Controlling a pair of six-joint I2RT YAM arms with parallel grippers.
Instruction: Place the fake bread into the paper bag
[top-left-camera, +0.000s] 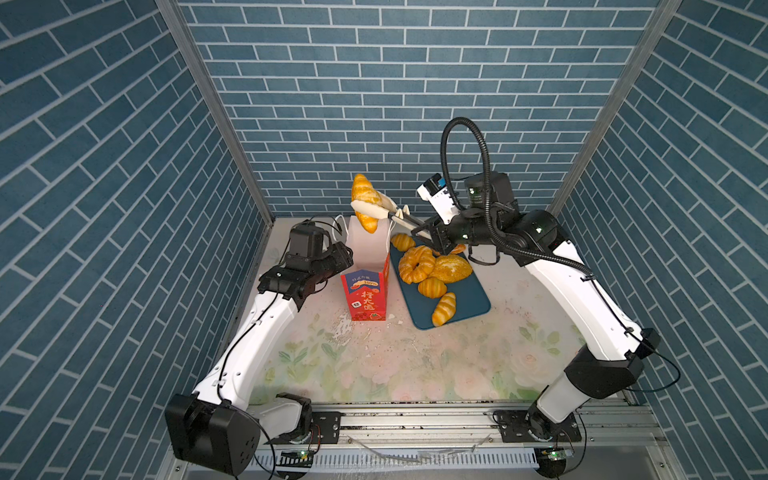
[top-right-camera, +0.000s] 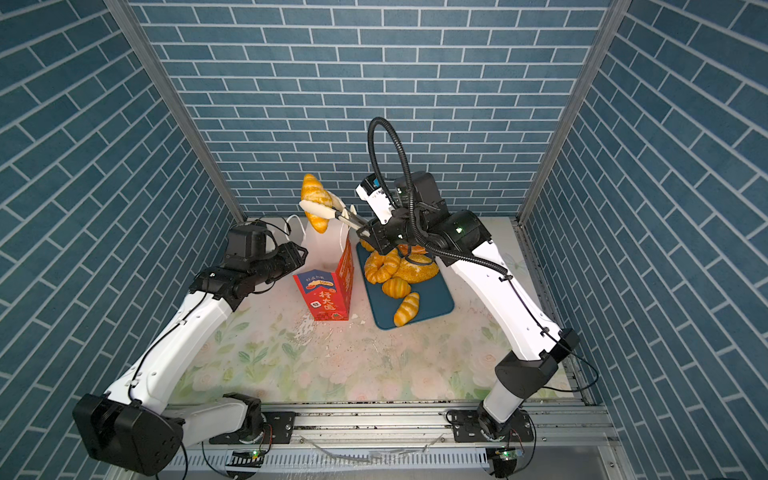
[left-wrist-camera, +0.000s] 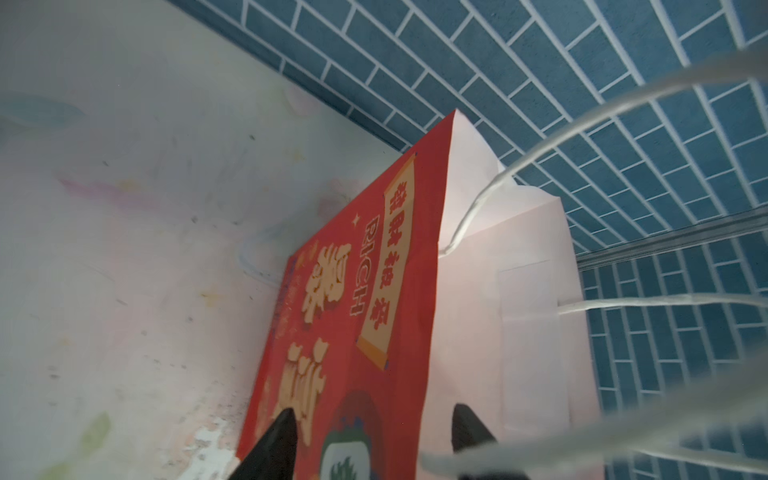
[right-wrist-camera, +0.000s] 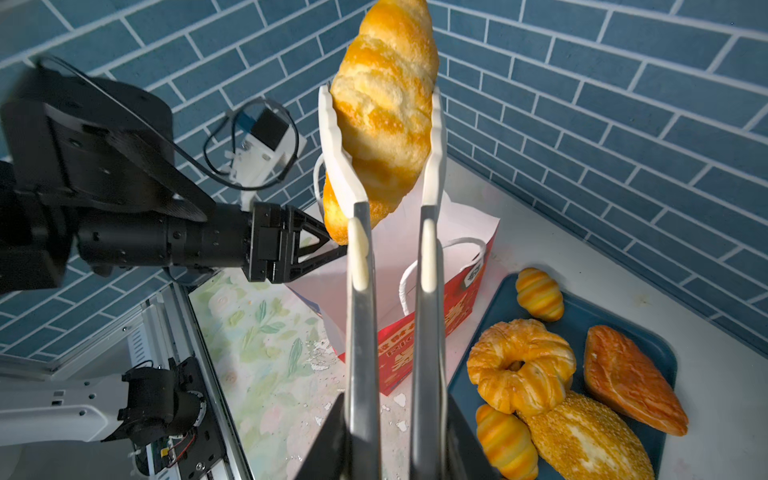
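Note:
My right gripper (right-wrist-camera: 395, 440) is shut on grey and white tongs (right-wrist-camera: 361, 332), and the tongs pinch a golden croissant (right-wrist-camera: 386, 104) of the fake bread. The croissant (top-left-camera: 365, 203) hangs above the open mouth of the red paper bag (top-left-camera: 365, 291), which stands upright. My left gripper (left-wrist-camera: 374, 409) is open at the bag's rim, one black finger (left-wrist-camera: 274, 440) outside the red wall (left-wrist-camera: 353, 291) and one inside against the white lining. More fake bread lies on a teal tray (top-left-camera: 469, 307): a braided ring (top-left-camera: 415, 264), an oval loaf (top-left-camera: 451, 268), a flat reddish pastry (right-wrist-camera: 631, 382).
The tray sits right of the bag (top-right-camera: 328, 291), almost touching it. A small bun (top-left-camera: 432, 287) and a croissant (top-left-camera: 444, 309) lie at the tray's front, another bun (top-left-camera: 402, 242) at its back. White cord handles (left-wrist-camera: 623, 303) loop near my left gripper. Brick walls close three sides.

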